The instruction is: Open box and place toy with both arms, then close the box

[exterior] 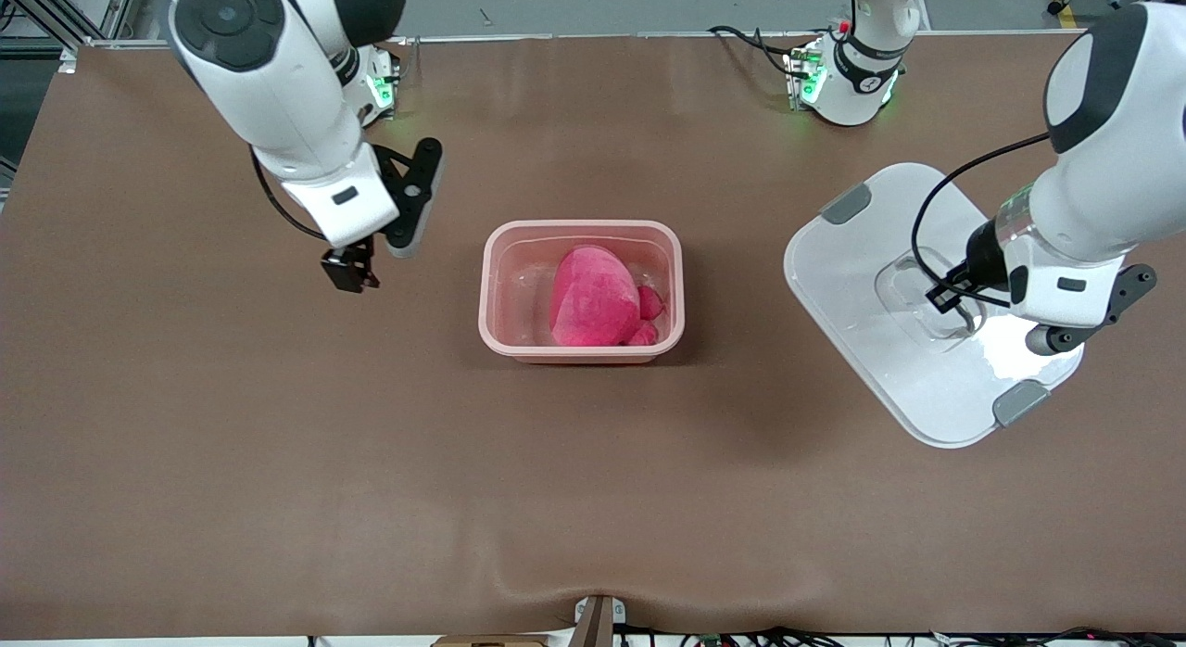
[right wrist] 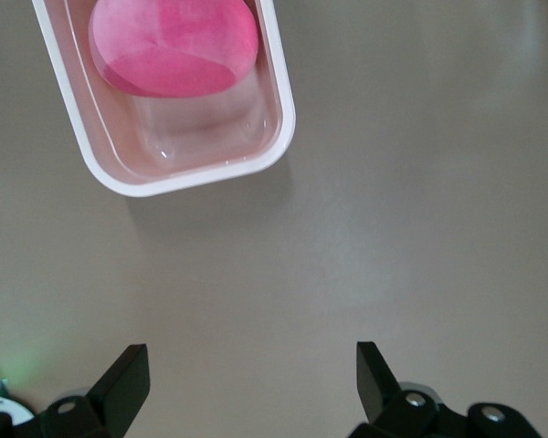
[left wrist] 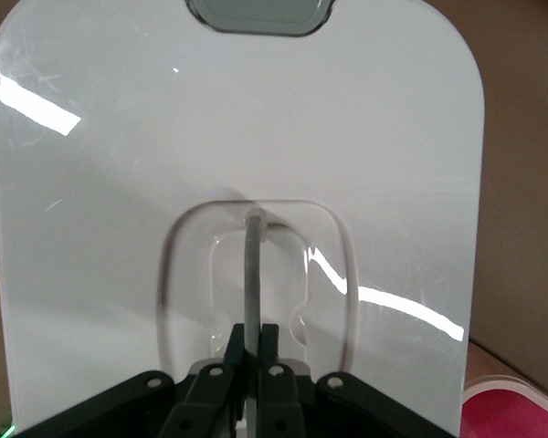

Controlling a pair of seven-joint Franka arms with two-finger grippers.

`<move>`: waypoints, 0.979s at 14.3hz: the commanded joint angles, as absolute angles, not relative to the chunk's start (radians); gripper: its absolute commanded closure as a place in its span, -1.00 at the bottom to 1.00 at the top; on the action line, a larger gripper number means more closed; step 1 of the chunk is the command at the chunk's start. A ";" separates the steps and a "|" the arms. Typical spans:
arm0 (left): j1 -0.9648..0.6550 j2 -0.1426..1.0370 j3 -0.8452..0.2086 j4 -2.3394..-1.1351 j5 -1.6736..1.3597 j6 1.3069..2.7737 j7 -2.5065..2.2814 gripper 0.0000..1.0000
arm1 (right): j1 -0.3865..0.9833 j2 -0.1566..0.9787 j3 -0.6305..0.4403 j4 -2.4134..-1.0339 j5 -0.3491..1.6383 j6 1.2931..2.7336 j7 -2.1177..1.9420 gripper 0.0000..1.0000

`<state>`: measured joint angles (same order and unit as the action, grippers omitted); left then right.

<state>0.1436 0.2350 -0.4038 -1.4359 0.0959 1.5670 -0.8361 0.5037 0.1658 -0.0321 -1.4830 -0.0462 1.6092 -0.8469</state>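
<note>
Toy (exterior: 595,298) lies in tub (exterior: 581,354); left claw (left wrist: 252,365) clamps lid (exterior: 862,285) handle (left wrist: 252,274); right claw (exterior: 350,269), apart, waits beside the tub. Closing remains.

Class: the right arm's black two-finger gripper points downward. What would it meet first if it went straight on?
Most likely the bare brown table. The right gripper is open over it, beside the pale pink plastic tub holding the pink plush toy; nothing shows between its fingers.

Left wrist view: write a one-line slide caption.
Left gripper shut on the clear handle of the white lid.
</note>
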 commanded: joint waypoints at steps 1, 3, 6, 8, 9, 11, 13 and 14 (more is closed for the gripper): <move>0.166 0.207 -0.406 -1.437 0.094 1.537 -0.789 1.00 | 0.454 0.140 -0.018 -1.483 -0.058 1.537 -0.729 -1.00; 0.173 0.195 -0.405 -1.439 0.094 1.536 -0.756 1.00 | 0.416 0.117 -0.012 -1.482 -0.058 1.528 -0.692 -1.00; 0.199 0.181 -0.405 -1.439 0.092 1.529 -0.691 1.00 | 0.349 0.101 -0.005 -1.480 -0.055 1.509 -0.623 -1.00; 0.216 0.160 -0.410 -1.446 0.089 1.528 -0.638 1.00 | 0.315 0.072 -0.003 -1.491 -0.051 1.508 -0.476 -1.00; 0.212 0.152 -0.405 -1.451 0.089 1.508 -0.615 1.00 | 0.301 0.063 -0.003 -1.491 -0.048 1.491 -0.422 -1.00; 0.206 0.144 -0.403 -1.456 0.087 1.488 -0.600 1.00 | 0.256 0.055 -0.002 -1.489 -0.040 1.465 -0.394 -1.00; 0.206 0.147 -0.413 -1.459 0.077 1.486 -0.638 1.00 | 0.186 0.035 -0.005 -1.491 -0.037 1.470 -0.390 -1.00; 0.198 0.153 -0.420 -1.459 0.074 1.486 -0.690 1.00 | 0.152 0.022 -0.008 -1.496 -0.037 1.474 -0.371 -1.00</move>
<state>0.2005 0.1724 -0.4084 -1.4393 0.0944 1.4935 -0.6395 0.2332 0.0631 -0.0251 -1.4766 -0.0463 1.4723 -0.4041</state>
